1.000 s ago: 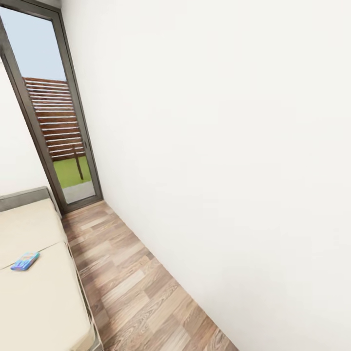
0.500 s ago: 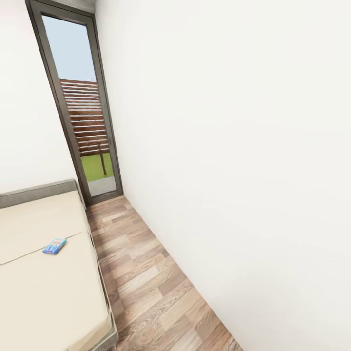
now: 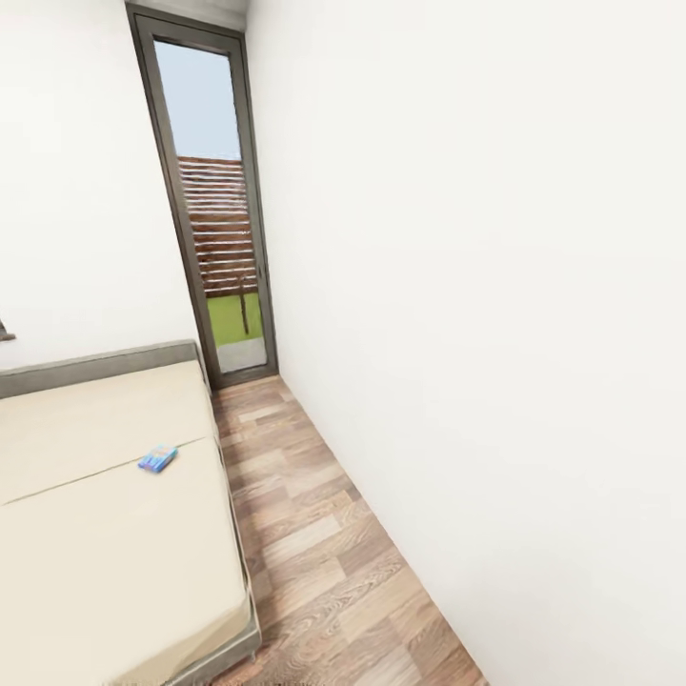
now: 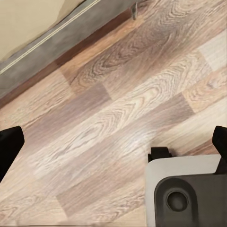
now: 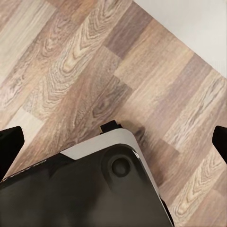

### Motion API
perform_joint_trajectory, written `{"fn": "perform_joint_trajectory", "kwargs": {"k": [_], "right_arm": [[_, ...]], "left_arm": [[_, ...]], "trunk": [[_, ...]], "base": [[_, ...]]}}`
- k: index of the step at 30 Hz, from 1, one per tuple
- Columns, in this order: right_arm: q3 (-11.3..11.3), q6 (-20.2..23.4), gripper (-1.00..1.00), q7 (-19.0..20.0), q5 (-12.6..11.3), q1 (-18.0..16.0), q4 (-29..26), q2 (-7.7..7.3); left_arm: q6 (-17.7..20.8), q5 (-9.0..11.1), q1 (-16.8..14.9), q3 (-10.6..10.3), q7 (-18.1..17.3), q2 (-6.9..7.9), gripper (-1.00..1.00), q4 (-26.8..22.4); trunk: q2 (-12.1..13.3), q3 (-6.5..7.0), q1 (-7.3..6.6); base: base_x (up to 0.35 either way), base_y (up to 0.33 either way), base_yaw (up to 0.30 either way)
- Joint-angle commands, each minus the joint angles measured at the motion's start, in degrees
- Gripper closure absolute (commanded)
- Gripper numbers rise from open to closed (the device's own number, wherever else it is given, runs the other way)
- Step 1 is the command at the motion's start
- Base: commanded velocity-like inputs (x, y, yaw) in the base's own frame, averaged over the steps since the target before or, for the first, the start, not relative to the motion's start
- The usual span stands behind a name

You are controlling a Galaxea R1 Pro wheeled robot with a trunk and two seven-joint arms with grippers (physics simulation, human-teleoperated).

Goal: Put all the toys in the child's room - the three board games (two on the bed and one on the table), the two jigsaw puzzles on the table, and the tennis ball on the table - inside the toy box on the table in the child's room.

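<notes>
While the head view faces a narrow strip of wood-plank floor (image 3: 314,534) between the bed (image 3: 105,543) and a white wall (image 3: 476,286), one blue board game (image 3: 158,458) lies flat on the cream bed top, near its floor-side edge. Beyond stands a tall glazed door (image 3: 214,210). Left hand (image 4: 113,142) and right hand (image 5: 113,142) each hang over the floor with fingers set wide apart, holding nothing
</notes>
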Motion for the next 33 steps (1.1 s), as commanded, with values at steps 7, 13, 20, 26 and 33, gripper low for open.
{"fn": "perform_joint_trajectory", "kwargs": {"k": [7, 13, 20, 26, 33], "right_arm": [[0.5, -0.1, -1.00, -0.2, -0.5, 0.0, 0.0, 0.01], [0.5, -0.1, -1.00, -0.2, -0.5, 0.0, 0.0, 0.01], [0.5, -0.1, -1.00, -0.2, -0.4, 0.0, 0.0, 0.01], [0.5, -0.2, -1.00, -0.2, -0.4, 0.0, 0.0, 0.01], [0.5, -0.2, -1.00, -0.2, -0.4, 0.0, 0.0, 0.02]], "left_arm": [[-0.2, -0.6, -0.1, 0.4, 0.2, -0.12, -1.00, 0.1], [-0.2, -0.6, -0.1, 0.4, 0.2, -0.23, -1.00, 0.1], [-0.3, -0.7, 0.2, 0.4, 0.2, -0.24, -1.00, 0.1], [-0.3, -0.7, 0.3, 0.4, 0.3, -0.25, -1.00, 0.1], [-0.3, -0.7, 0.4, 0.4, 0.2, -0.26, -1.00, 0.1]], "trunk": [[-0.1, -0.29, 0.04], [-0.1, -0.43, 0.04], [-0.1, -0.59, 0.04], [-0.1, -0.73, 0.04], [-0.1, -0.89, 0.04]], "base": [[0.000, 0.000, 0.283], [0.014, -0.082, 0.283], [0.094, -0.217, 0.282], [0.264, -0.067, 0.282], [0.268, -0.114, 0.282]]}}
